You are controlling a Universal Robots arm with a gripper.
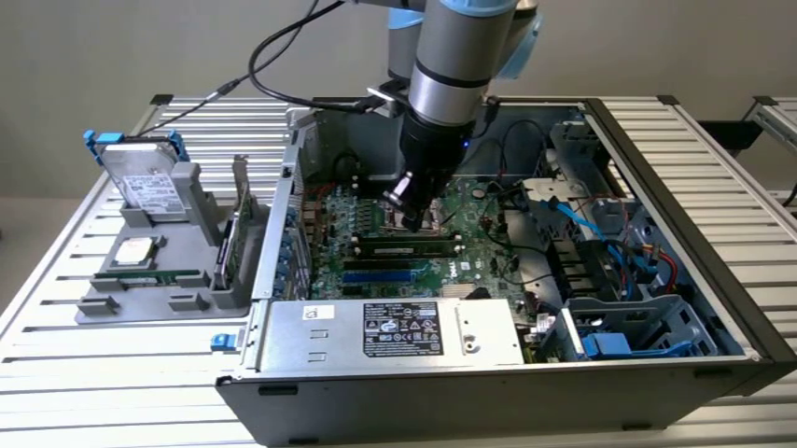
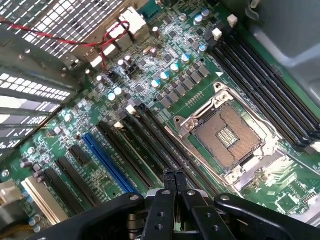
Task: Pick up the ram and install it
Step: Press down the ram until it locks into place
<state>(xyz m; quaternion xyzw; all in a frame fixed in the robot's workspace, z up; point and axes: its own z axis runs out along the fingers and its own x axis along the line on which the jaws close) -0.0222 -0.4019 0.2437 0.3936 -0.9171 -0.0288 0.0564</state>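
My gripper [image 1: 409, 213] hangs inside the open computer case, low over the motherboard [image 1: 486, 233]. In the wrist view the gripper [image 2: 175, 176] is shut, its two tips pressed together with nothing between them. It hovers over the long black memory slots [image 2: 150, 145] beside the bare CPU socket [image 2: 232, 135]. A long green stick with dark chips, apparently the ram [image 1: 405, 247], lies along a slot just in front of the gripper in the exterior view. Whether it is fully seated I cannot tell.
The case [image 1: 734, 308] stands on a slatted metal table [image 1: 75, 373], its silver power supply [image 1: 398, 331] at the front. On the exterior view's left, a grey fixture [image 1: 187, 196] holds a silver hard drive [image 1: 144, 182], a chip and a green strip [image 1: 147, 278]. Cables and blue drive bays [image 1: 622, 341] crowd the case's right side.
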